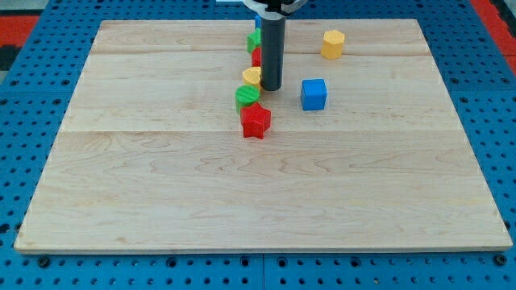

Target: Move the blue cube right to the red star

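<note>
While the blue cube [314,93] sits on the table [161,185] up and to the view's right of the red star [255,121], well apart from it, the task looks barely begun; no pincer exists on this rod, so none can be open or closed; my tip [271,88] rests left of the cube, beside the yellow block [251,76] and green block [247,96]; I judge it must get round to the cube's far side before nudging it down-left to the star.

Lighting bright, even, diffuse across the pale wooden board [266,185]. No glare on the board. Shadows soft and short, hugging block bases on the board. Focus sharp board-wide; board edges look straight, with no obvious distortion.
</note>
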